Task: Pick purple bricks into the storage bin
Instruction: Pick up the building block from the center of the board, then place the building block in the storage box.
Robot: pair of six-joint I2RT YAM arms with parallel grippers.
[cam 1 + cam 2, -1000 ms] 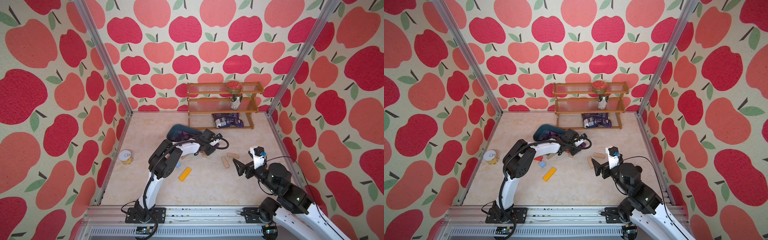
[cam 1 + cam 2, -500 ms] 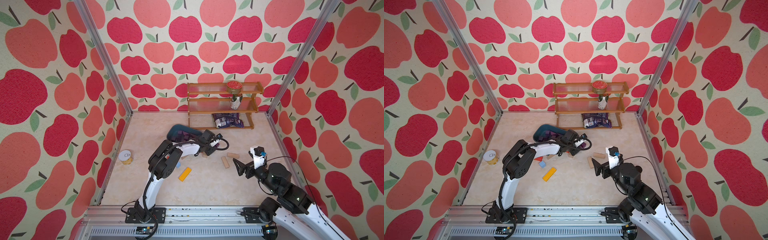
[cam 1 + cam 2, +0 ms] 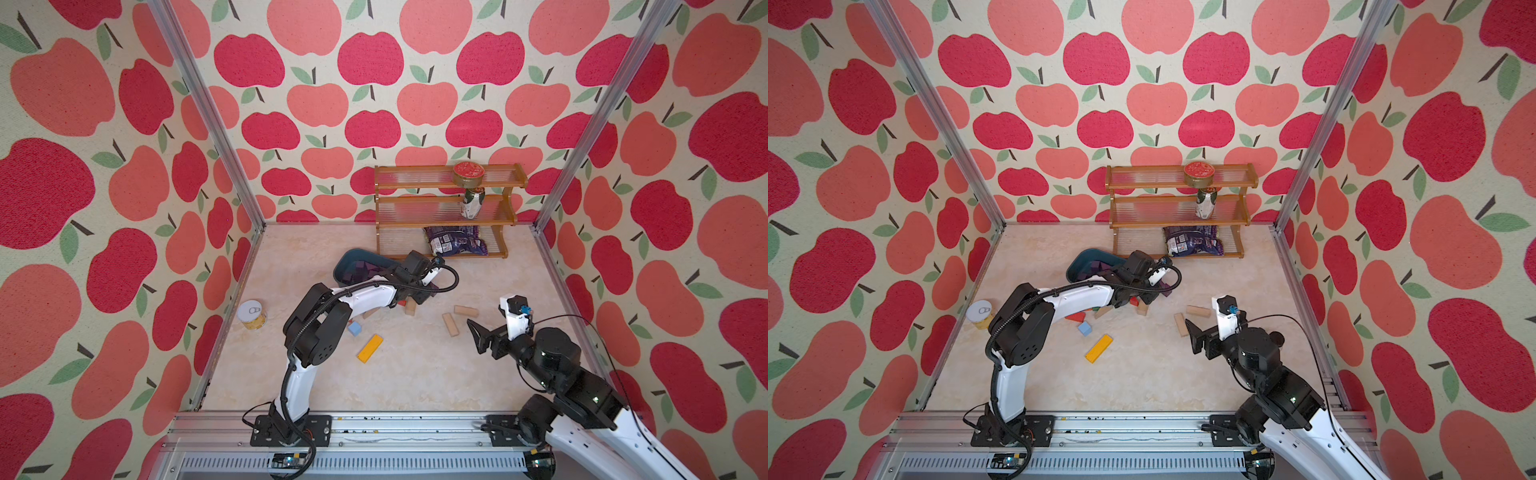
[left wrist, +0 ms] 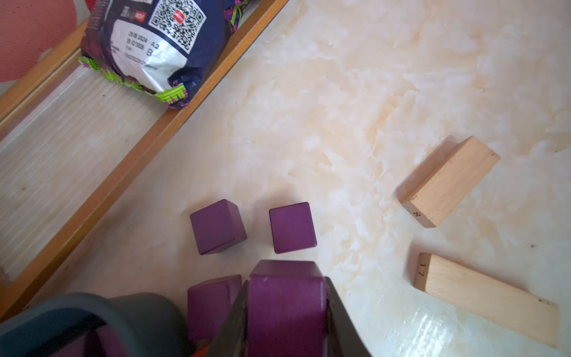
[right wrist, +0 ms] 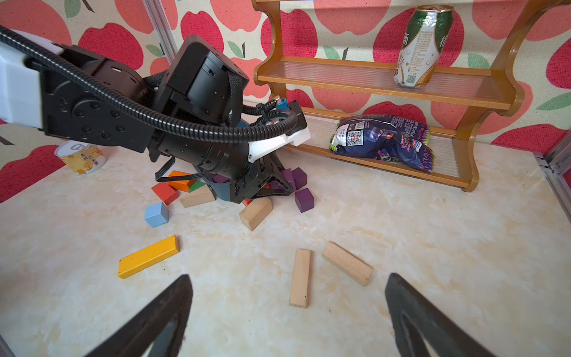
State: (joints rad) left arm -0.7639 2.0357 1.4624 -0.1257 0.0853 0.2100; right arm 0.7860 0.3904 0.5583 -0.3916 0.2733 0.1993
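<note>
Pinching a brick (image 4: 285,312), the left gripper (image 4: 285,286) risks clipping the bin (image 4: 55,312) rim if swung low. Right gripper (image 5: 288,279) gapes empty.

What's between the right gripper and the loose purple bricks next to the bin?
Right wrist view: two tan wooden blocks lie flat between the right gripper and the loose purple bricks; otherwise bare tabletop.

The left arm's fingers (image 4: 338,318) have closed the last of their gap over the past second. They now press both sides of a purple brick (image 4: 285,312), just beside the storage bin (image 4: 139,318) toward the far edge of the desk (image 3: 415,382).
</note>
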